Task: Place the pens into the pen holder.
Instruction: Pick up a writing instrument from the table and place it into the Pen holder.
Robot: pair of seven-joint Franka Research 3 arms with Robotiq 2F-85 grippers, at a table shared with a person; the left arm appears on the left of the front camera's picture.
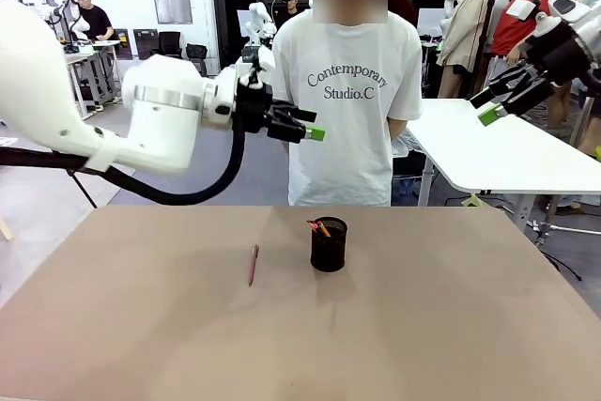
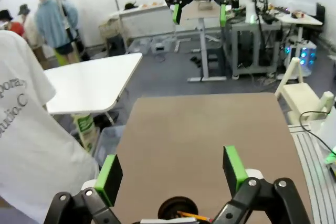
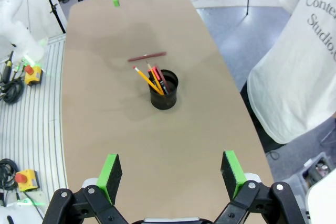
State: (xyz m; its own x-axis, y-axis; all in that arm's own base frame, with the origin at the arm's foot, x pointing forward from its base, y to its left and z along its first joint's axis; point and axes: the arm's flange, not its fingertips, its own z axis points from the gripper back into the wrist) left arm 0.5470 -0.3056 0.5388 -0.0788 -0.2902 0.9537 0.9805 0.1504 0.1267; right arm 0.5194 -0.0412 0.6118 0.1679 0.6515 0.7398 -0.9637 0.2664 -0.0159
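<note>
**Both grippers up and empty, one pen loose on the table**

Above the table point(image 1: 423, 326), the left gripper point(image 1: 315, 131) and right gripper point(image 1: 493, 105) hang with jaws spread wide, nothing in either. The black mesh pen holder point(image 3: 164, 89) sits near the table's middle, with a yellow pencil point(image 3: 146, 80) and a few other pens leaning in it. The reddish-brown pen point(image 1: 254, 265) lies flat to the holder's left, near but not touching. A person in a white T-shirt point(image 1: 352, 110) stands at the far edge.
</note>
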